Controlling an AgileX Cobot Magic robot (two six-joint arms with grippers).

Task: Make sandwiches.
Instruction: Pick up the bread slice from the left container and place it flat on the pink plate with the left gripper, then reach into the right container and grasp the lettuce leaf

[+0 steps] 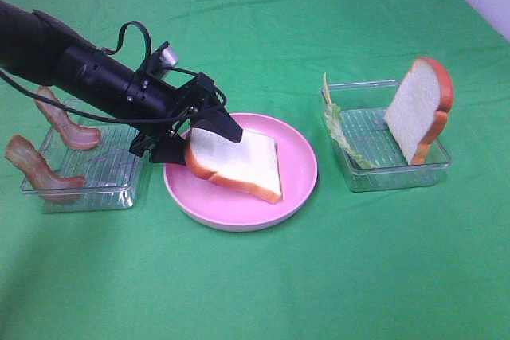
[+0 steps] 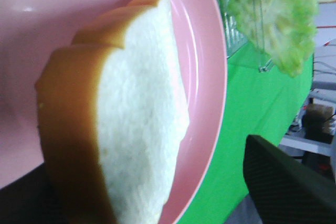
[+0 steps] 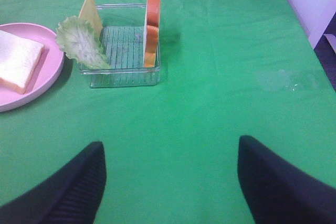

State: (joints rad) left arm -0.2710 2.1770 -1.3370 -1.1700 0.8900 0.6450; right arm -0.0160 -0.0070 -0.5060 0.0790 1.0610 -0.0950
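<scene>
The white, orange-crusted toy bread slice lay on the round pink plate, long axis left to right, its left end between the open left tool jaws; the right tool stood open and empty.

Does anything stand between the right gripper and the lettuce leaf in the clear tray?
Nothing visible does: only green cloth lies between the right gripper and the lettuce leaf at the clear tray's end.

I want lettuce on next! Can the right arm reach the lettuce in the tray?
Probably yes. The right gripper is open, and only bare green cloth lies between it and the lettuce, which hangs uncovered over the tray's rim.
</scene>
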